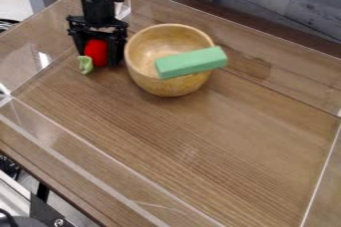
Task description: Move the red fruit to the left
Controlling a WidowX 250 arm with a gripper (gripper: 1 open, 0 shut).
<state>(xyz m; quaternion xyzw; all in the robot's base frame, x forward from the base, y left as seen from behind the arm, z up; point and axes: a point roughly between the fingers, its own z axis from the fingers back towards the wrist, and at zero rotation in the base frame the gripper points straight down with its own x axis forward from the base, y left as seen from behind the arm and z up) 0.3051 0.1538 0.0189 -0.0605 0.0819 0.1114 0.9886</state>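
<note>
The black pincer [99,48] points down with its jaws spread around the red fruit [96,50], small, rounded, its green leafy stem at the lower left, on the wooden table [200,151]. Just right stands a wooden bowl [154,60] carrying a green block [190,63].

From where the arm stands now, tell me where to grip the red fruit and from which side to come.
Grip the red fruit across its rounded red body, coming straight down from above. The leafy green stem sticks out toward the lower left, so leave it outside the jaws. The gripper hangs over the fruit, jaws either side; the wooden bowl crowds the right.
</note>
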